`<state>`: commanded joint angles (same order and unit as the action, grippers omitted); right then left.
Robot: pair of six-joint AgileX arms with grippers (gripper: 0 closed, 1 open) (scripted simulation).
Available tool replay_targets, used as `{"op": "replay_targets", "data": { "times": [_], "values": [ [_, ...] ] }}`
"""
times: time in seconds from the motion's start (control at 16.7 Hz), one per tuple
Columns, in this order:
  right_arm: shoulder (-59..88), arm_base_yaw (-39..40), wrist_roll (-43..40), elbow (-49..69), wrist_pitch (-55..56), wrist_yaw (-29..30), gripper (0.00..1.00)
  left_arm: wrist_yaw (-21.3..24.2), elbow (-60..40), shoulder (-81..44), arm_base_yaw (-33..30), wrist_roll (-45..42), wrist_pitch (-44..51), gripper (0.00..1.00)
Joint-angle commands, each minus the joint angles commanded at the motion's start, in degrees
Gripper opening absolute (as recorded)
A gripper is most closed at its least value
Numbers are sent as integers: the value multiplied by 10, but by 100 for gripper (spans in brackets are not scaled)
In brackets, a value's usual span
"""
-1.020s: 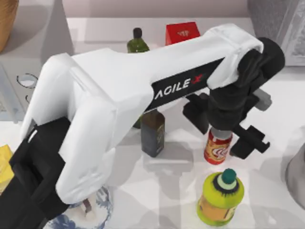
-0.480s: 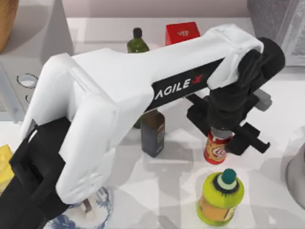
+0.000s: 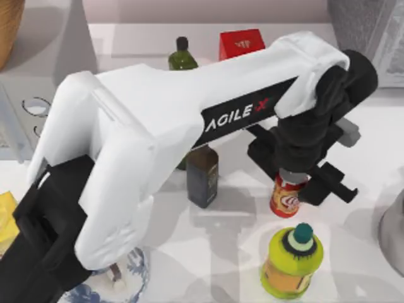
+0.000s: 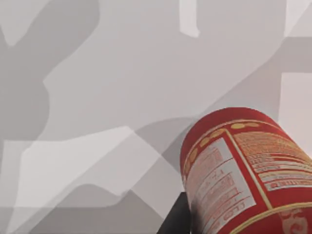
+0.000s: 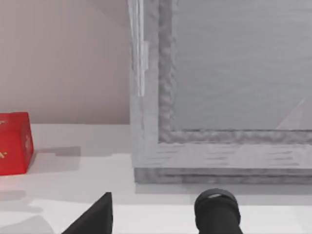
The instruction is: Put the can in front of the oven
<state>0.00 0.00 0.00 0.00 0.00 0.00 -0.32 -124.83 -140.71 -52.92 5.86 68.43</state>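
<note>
Nearest the bottom edge of the top view, at five o'clock, a fat lime-green bottle with a teal cap (image 3: 291, 260) stands just beside the small red drinks can with a yellow-and-white label (image 3: 286, 198), and a blue-and-white patterned dish (image 3: 120, 283) peeks out at seven o'clock under the arm. The can stands upright on the pale table (image 3: 233, 252), right of centre, and the left gripper (image 3: 295, 178) comes down over its top with a black finger (image 3: 330, 184) on either side, pinching it; the left wrist view shows the can's label (image 4: 243, 175) close up, with bare tabletop beyond it. A dark square bottle (image 3: 202, 175) stands near the can at its nine o'clock, with open table between them. Farther back, a green bottle with a dark cap (image 3: 182, 55) and a small red box (image 3: 242, 43) sit at twelve o'clock. The large pale grey oven (image 3: 38, 76) fills the ten o'clock corner, and a darker speckled grey box appliance (image 3: 369, 28) sits at one o'clock. The right gripper (image 5: 161, 214) hovers well short of that box's front, fingers spread.
</note>
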Motion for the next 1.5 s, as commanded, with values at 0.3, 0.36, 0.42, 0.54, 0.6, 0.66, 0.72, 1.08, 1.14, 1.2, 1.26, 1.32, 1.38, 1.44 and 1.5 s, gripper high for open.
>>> {"op": "replay_targets", "data": {
  "times": [0.3, 0.36, 0.42, 0.54, 0.6, 0.66, 0.72, 1.08, 1.14, 1.2, 1.26, 1.32, 1.38, 1.44, 1.5],
  "values": [
    [0, 0, 0, 0, 0, 0, 100, 0, -82, -6, 0, 1, 76, 0],
    [0, 0, 0, 0, 0, 0, 100, 0, -94, -6, 0, 1, 87, 0],
    [0, 0, 0, 0, 0, 0, 100, 0, -100, -5, 0, 1, 93, 0],
    [0, 0, 0, 0, 0, 0, 100, 0, -100, -5, 0, 1, 94, 0],
    [0, 0, 0, 0, 0, 0, 100, 0, -99, -6, 0, 0, 93, 0],
    [0, 0, 0, 0, 0, 0, 100, 0, -99, -6, 0, 0, 93, 0],
    [0, 0, 0, 0, 0, 0, 100, 1, -98, 0, 4, -3, 93, 0],
    [0, 0, 0, 0, 0, 0, 100, 24, -38, 158, 98, -78, 97, 0],
    [0, 0, 0, 0, 0, 0, 100, 28, -15, 200, 125, -97, 100, 0],
    [0, 0, 0, 0, 0, 0, 100, 32, 12, 244, 154, -117, 104, 0],
    [0, 0, 0, 0, 0, 0, 100, 36, 44, 289, 187, -138, 110, 0],
    [0, 0, 0, 0, 0, 0, 100, 40, 79, 333, 221, -159, 115, 0],
    [0, 0, 0, 0, 0, 0, 100, 43, 116, 378, 257, -181, 121, 0],
    [0, 0, 0, 0, 0, 0, 100, 45, 155, 420, 296, -203, 125, 0],
    [0, 0, 0, 0, 0, 0, 100, 46, 195, 461, 336, -224, 128, 0]
  ]
}}
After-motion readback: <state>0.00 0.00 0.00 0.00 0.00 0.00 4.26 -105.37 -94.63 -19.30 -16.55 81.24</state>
